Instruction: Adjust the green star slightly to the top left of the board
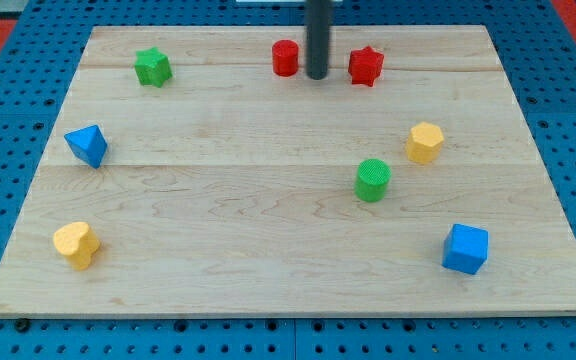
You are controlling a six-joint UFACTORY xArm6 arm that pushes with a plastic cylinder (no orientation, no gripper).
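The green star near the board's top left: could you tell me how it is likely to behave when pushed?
The green star looks squat and flat-based, so it should slide on the smooth wooden board rather than tip or roll. Its points mean an off-centre push from my tip, now between the red blocks, would probably spin it.

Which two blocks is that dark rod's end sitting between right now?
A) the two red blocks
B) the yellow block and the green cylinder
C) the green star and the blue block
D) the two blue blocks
A: my tip sits between the red cylinder and the red star, near the view's top.
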